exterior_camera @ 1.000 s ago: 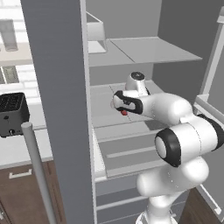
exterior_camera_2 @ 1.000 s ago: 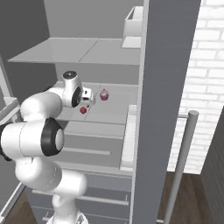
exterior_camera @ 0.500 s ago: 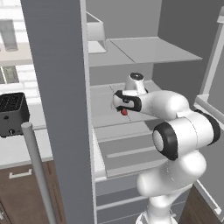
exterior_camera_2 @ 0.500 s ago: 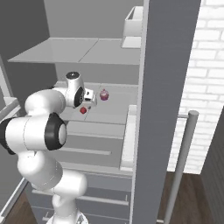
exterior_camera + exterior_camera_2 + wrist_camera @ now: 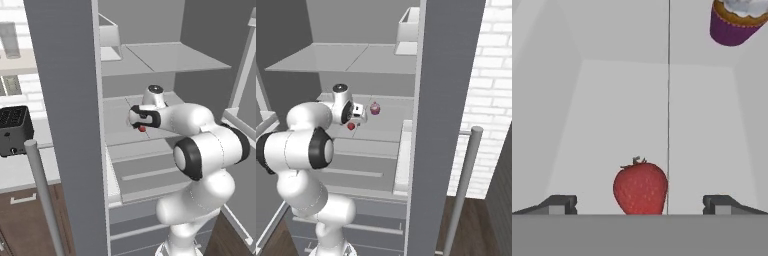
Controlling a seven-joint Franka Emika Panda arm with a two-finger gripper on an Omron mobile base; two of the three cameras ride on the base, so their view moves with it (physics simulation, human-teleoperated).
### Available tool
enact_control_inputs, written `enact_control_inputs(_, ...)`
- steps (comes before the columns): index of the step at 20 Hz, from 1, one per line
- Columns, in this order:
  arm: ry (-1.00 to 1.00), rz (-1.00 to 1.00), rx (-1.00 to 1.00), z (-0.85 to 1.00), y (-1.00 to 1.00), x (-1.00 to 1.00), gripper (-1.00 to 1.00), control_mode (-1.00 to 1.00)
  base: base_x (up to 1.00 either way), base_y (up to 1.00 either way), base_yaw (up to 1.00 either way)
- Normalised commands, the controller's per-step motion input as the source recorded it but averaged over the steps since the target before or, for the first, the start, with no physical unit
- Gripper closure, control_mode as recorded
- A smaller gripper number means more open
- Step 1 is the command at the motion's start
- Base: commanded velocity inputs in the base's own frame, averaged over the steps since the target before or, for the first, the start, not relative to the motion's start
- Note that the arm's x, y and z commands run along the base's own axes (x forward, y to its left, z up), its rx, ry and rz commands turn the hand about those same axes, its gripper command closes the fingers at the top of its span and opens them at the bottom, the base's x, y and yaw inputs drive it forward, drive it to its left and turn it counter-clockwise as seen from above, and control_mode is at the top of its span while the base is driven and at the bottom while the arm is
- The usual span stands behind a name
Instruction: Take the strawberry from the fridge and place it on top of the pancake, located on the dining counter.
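A small red strawberry (image 5: 640, 187) sits on a pale grey shelf (image 5: 637, 115) inside the open grey fridge (image 5: 70, 100). In the hand view it stands upright between my two dark fingertips (image 5: 559, 204), which are spread wide on either side without touching it. My gripper (image 5: 640, 205) is open. From the base cameras the strawberry (image 5: 142, 129) (image 5: 351, 126) shows just below the hand, with the gripper (image 5: 138, 120) (image 5: 356, 118) reaching into the middle shelf. The pancake and the dining counter are out of view.
A purple-cased cupcake (image 5: 734, 20) (image 5: 375, 108) stands farther back on the same shelf. A white bin sits on the inside of the open fridge door. The fridge door (image 5: 448, 100) with its silver bar handle (image 5: 463, 185) stands open at the right. A black toaster (image 5: 15, 130) sits on the worktop at left.
The hand has reached slightly deeper over the strawberry. Its jaws stay wide apart and the strawberry has not moved.
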Motion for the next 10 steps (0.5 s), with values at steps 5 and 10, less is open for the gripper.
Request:
enact_control_inputs(5, 0.0, 0.0, 0.0, -0.17, 0.0, 0.15, -1.0, -1.0, 0.0, 0.0, 0.0)
enact_control_inputs(10, 0.0, 0.0, 0.0, -0.17, 0.0, 0.15, -1.0, -1.0, 0.0, 0.0, 0.0)
